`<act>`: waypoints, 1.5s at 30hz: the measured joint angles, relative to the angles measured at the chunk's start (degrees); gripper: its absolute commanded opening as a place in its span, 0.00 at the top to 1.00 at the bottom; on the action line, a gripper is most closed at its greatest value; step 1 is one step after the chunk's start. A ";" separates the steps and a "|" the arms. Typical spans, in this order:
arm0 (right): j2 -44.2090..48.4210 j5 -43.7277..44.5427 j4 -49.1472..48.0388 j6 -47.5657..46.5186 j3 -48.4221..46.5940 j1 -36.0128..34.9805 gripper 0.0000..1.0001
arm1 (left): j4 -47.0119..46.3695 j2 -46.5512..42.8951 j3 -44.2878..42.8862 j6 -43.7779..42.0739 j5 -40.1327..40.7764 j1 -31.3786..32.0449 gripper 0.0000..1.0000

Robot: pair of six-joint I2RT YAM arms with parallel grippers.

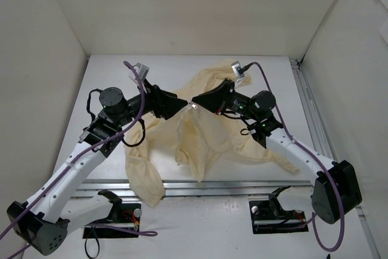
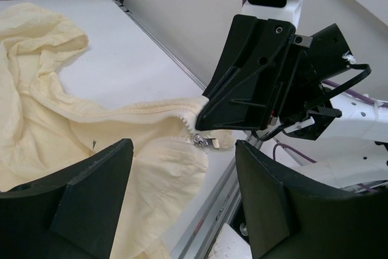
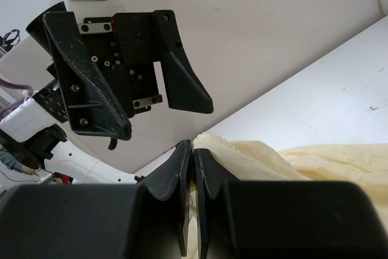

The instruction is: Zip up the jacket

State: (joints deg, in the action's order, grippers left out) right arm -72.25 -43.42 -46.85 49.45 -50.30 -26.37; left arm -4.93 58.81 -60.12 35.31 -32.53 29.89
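The pale cream-yellow jacket (image 1: 200,128) lies crumpled on the white table, one sleeve hanging over the front edge. My right gripper (image 3: 192,147) is shut on the jacket's upper edge beside the zipper teeth and holds it lifted. The silver zipper pull (image 2: 205,142) hangs just below the right gripper (image 2: 204,124). My left gripper (image 2: 182,147) is open, its fingers short of the fabric below the pull and not touching it. In the top view the left gripper (image 1: 180,102) and the right gripper (image 1: 196,102) face each other tip to tip above the jacket's middle.
White walls enclose the table (image 1: 121,83) on three sides. A metal rail (image 1: 242,187) runs along the front edge, another rail (image 1: 306,101) along the right side. Both arm bases sit near the bottom, with purple cables looping off the wrists.
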 measured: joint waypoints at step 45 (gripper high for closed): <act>0.00 1.22 0.02 -1.95 0.13 -0.26 1.00 | -8.46 2.47 6.49 26.45 -0.72 0.00 0.85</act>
State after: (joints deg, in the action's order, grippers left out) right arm -72.25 -42.19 -46.83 47.51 -50.17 -26.63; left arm -13.39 61.28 -53.63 61.76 -33.26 29.89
